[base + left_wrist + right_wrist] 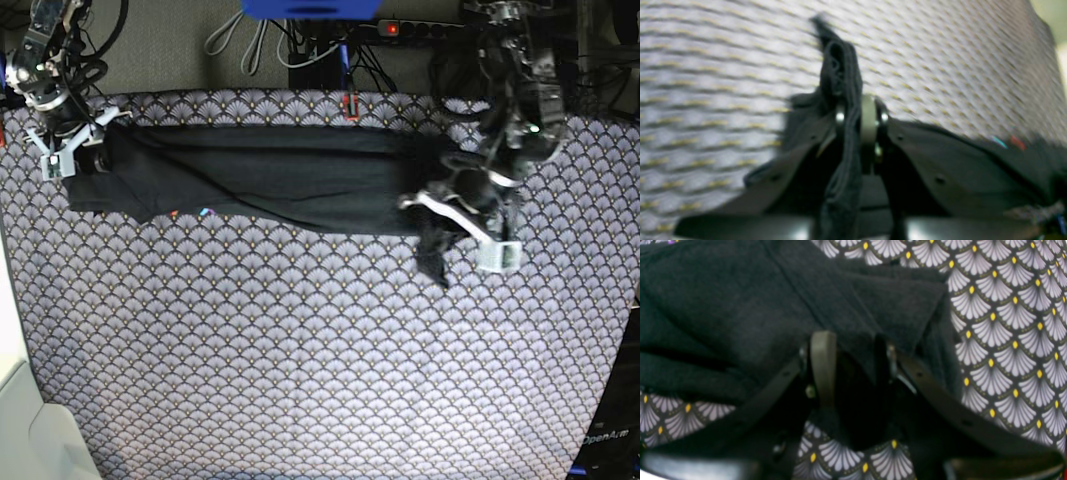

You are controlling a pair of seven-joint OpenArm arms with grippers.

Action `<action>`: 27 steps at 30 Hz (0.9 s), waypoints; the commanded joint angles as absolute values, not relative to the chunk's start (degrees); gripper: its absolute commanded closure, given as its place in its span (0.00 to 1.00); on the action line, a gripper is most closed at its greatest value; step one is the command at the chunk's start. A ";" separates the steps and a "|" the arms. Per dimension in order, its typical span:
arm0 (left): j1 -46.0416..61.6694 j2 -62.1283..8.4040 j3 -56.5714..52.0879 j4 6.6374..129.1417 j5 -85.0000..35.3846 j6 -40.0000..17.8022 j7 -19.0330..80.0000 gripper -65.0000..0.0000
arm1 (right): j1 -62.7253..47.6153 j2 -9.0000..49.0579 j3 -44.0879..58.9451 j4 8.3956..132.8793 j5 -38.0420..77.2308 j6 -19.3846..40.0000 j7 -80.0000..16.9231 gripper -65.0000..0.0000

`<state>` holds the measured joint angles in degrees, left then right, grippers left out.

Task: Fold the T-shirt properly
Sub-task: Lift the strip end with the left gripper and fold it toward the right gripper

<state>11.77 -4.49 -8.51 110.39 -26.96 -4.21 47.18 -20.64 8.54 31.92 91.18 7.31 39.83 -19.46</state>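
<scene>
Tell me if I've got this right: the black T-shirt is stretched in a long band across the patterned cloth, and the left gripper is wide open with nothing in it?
Not quite. The left gripper is shut on a bunch of the T-shirt, as the left wrist view shows. The rest holds: it lies as a long band on the patterned cloth.

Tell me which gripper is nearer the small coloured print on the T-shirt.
Right. The right gripper sits at the T-shirt's end near the print; the left gripper pinches the far opposite end.
</scene>
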 commanded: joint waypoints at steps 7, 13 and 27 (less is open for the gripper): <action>11.56 1.01 5.85 111.16 -18.33 -2.86 45.41 0.99 | -20.53 9.45 32.22 92.09 7.96 40.00 -17.98 0.68; 10.86 4.09 15.43 107.21 -11.38 -2.95 45.23 0.99 | -20.09 10.86 32.31 92.09 7.96 40.00 -22.11 0.68; 8.57 4.62 16.75 104.22 -11.21 -2.95 45.23 0.99 | -19.21 11.82 32.40 92.09 7.96 40.00 -23.69 0.68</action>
<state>9.30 4.01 16.60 103.42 -10.68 -2.76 46.41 -19.38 10.94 31.97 91.18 7.31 39.83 -24.88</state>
